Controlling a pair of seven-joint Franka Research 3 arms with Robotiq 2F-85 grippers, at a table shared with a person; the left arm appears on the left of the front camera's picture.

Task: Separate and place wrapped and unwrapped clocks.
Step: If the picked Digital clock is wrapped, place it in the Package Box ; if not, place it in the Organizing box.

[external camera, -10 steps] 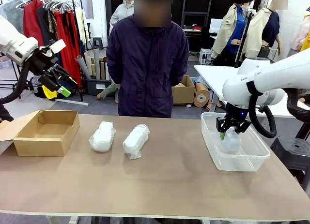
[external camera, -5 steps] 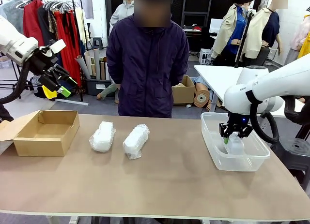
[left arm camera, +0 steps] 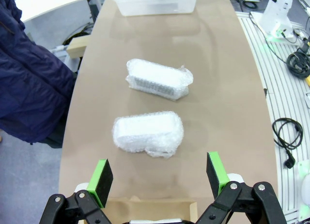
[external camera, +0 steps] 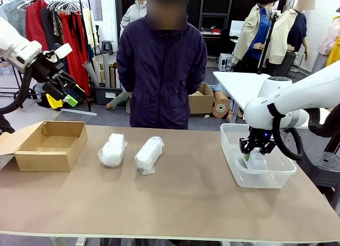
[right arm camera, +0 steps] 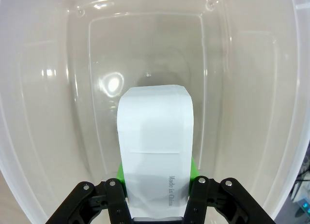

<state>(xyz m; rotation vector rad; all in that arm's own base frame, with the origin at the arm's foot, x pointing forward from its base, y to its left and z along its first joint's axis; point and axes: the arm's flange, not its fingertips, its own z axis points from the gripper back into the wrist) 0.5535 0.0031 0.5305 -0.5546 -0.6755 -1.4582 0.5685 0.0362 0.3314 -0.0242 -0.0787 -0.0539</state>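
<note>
showing smooth white clock [right arm camera: 155,146], grey print [right arm camera: 171,190]

Brown table [external camera: 191,203], open cardboard box [external camera: 50,145] at 9 o'clock by the left edge, left bundle [external camera: 112,150] and right bundle [external camera: 149,154] in bubble wrap toward 11 o'clock, side by side, apart, clear tub [external camera: 265,179] at 3 o'clock.

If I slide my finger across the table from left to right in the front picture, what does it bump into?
cardboard box → first wrapped clock → second wrapped clock → clear tub, with the bare white clock held inside it by the right hand
</note>
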